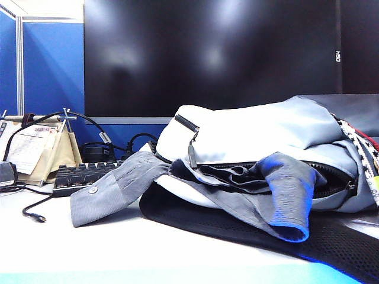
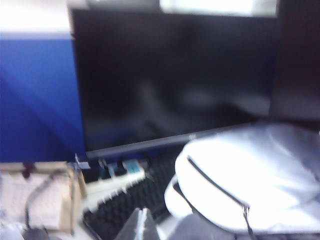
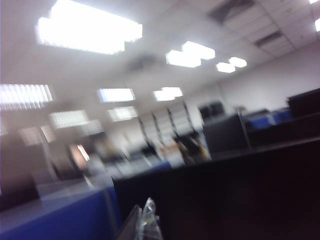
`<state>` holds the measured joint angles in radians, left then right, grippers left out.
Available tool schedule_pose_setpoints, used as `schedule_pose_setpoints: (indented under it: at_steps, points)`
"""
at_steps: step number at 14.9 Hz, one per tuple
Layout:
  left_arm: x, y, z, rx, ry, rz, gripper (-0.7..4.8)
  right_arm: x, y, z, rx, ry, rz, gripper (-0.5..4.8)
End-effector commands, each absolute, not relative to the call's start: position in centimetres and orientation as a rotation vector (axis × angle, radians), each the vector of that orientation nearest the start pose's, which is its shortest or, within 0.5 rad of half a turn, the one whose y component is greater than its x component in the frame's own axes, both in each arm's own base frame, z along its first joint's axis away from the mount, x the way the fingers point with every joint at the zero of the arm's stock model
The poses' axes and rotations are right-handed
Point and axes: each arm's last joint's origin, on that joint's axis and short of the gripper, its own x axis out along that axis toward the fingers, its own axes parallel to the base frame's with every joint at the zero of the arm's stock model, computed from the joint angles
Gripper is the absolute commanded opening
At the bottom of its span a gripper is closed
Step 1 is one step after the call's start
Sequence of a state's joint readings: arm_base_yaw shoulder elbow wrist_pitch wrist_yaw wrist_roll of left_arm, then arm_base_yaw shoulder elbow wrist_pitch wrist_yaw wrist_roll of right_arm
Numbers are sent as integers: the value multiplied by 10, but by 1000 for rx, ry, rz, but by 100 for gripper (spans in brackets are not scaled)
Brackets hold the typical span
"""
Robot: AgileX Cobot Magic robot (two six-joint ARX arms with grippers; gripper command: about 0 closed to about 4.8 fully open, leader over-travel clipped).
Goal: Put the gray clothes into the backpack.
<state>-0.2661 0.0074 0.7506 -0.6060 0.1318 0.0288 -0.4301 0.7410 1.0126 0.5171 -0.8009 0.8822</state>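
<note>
The pale gray-white backpack [image 1: 260, 133] lies on its side on the white table, its black zipper mouth facing front. The gray clothes [image 1: 237, 177] are stuffed partly into that mouth; one sleeve with a buttoned cuff [image 1: 98, 198] trails out over the table, and a folded part [image 1: 290, 201] hangs over the black mesh panel. Neither gripper shows in the exterior view. In the blurred left wrist view my left gripper [image 2: 142, 220] is shut and empty, raised beside the backpack [image 2: 245, 175]. My right gripper [image 3: 142, 217] is nearly shut, pointing up toward the monitor and ceiling.
A large dark monitor [image 1: 207, 56] stands behind the backpack. A black keyboard [image 1: 83, 177], a beige stand with papers [image 1: 41, 151] and cables [image 1: 32, 210] lie at the left. A patterned cord [image 1: 364, 151] hangs at the backpack's right end. Blue partitions [image 1: 50, 65] stand behind.
</note>
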Motion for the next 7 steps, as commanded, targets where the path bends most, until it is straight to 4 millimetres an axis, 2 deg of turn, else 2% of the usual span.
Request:
schedule_pose_setpoints:
  at_steps: [1,2,4,6,7]
  points:
    - [9,-7,310,19,-102,-412,-6,86,-15,430,219,-191,273,-6]
    - [11,-7,308,18,-98,-411,-6,81,-12,425,199,-157,261,-6]
    - [22,-10,299,1,-103,-412,-6,44,7,399,119,2,363,-6]
    - [26,-11,295,-8,-104,-412,-6,13,13,381,116,5,426,-6]
    - [27,-12,294,-8,-99,-412,-6,-1,14,370,86,1,388,-6]
